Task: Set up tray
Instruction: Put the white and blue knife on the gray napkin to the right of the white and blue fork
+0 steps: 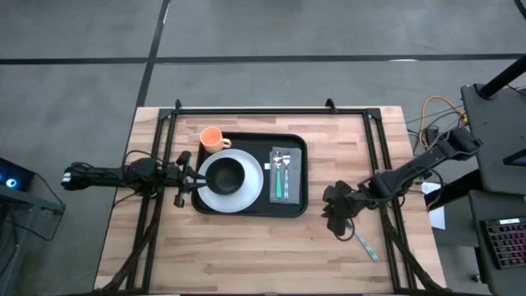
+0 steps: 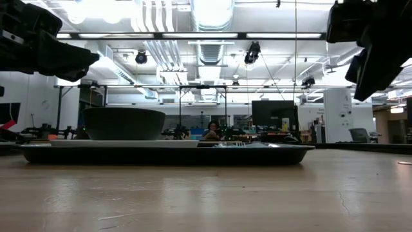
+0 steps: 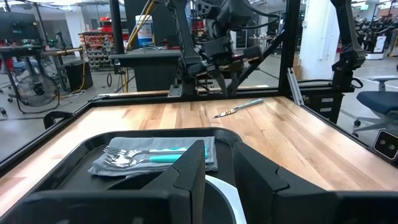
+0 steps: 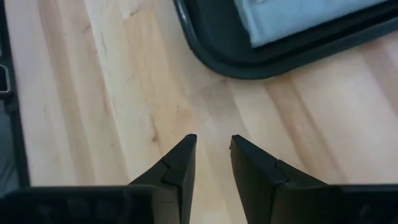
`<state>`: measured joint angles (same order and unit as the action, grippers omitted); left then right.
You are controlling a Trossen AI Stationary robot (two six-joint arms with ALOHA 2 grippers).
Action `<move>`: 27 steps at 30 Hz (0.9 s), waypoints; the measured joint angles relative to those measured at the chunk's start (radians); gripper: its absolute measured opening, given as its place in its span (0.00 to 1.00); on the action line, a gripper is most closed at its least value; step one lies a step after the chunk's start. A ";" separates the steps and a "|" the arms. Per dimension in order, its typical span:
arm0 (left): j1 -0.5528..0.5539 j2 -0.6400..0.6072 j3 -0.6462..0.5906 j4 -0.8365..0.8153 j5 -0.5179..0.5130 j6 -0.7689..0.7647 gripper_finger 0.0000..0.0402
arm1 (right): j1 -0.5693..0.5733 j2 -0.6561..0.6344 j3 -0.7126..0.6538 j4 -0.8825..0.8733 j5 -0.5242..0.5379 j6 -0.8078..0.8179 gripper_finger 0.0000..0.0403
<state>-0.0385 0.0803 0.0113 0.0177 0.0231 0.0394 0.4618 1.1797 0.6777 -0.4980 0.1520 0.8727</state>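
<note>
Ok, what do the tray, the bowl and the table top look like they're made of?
The tray: matte black, probably moulded plastic, going by its rounded corners and dull, glare-free rim. The bowl: dark and smooth with a faint sheen; could be plastic or glazed ceramic, hard to tell. The table top: light wood, butcher-block style, with visible joined strips, grain and a soft satin finish.

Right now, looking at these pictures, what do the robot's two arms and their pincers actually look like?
Both arms are black, slim and jointed, with dark cables running alongside them. The left gripper and the right gripper each end in two matte black fingers, wedge-shaped and tapering to blunt tips, with angular stepped edges. No markings or labels are visible on them.
</note>
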 joint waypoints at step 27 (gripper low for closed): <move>0.000 0.000 0.000 0.000 0.000 0.000 0.16 | 0.283 0.018 0.001 -0.189 -0.116 0.577 0.21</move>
<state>-0.0383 0.0799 0.0113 0.0178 0.0231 0.0392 0.7451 1.1974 0.6785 -0.6873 0.0359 1.4502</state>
